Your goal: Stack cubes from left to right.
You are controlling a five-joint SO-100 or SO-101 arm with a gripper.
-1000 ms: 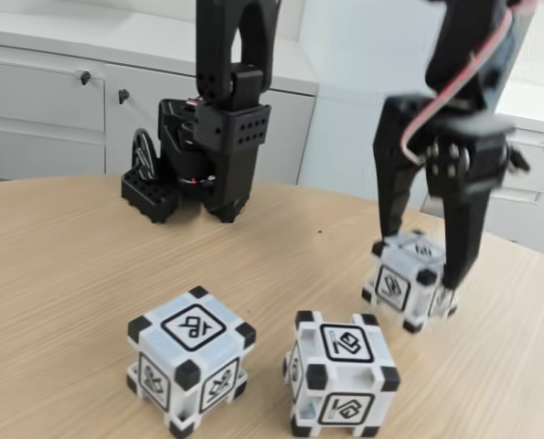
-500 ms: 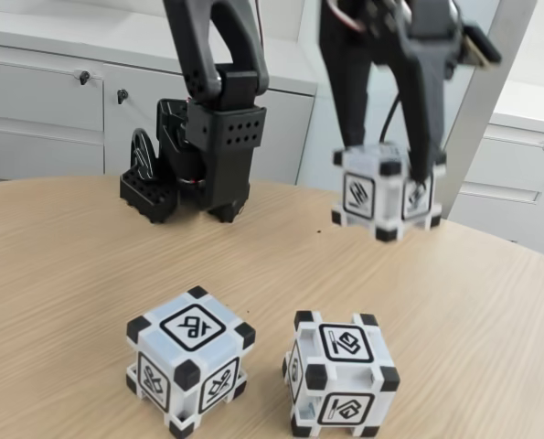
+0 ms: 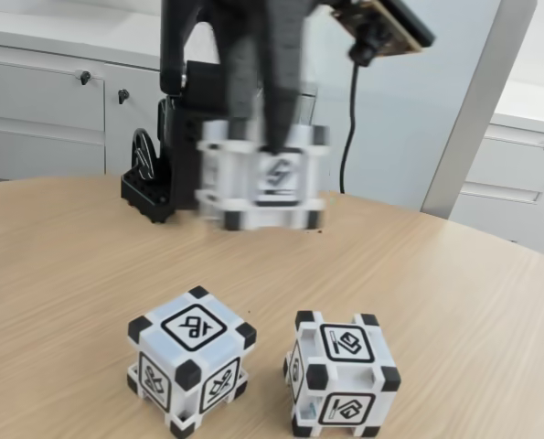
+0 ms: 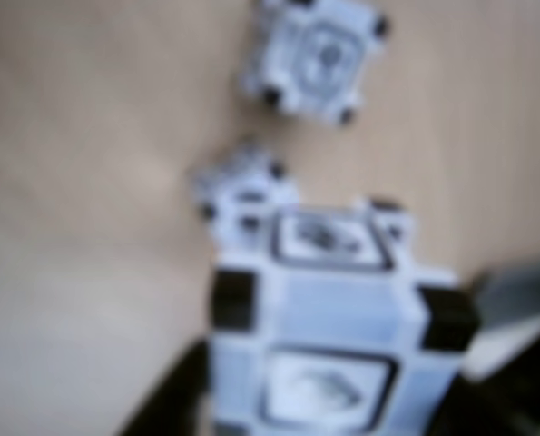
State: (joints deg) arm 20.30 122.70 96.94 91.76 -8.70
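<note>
The table (image 3: 61,265) is a round wooden top, and white cabinets (image 3: 43,101) stand behind it. The arm (image 3: 221,55) rises from its black base (image 3: 153,187) at the far edge and shows as a dark, motion-blurred mass in the fixed view. The gripper (image 3: 262,151) hangs from it, its jaws pinching the held cube (image 3: 262,178) from above, one finger crossing the front face; the cube is clear of the table, roughly level, and smeared by motion. In the wrist view the same held cube (image 4: 328,345) sits large and out of focus right at the jaws, with dark finger parts beside its lower corners.

Below the jaws and nearer the fixed camera, two more cubes rest on the table: the left cube (image 3: 191,361), down and to the left of the held one and turned so a corner faces the camera, and the right cube (image 3: 340,373), down and to the right of the jaws, apart from the left one with bare wood between them. In the wrist view one cube (image 4: 242,191) lies just beyond the held one and partly hidden by it, and another (image 4: 315,56) lies farther off; both are too blurred to read their glyphs
</note>
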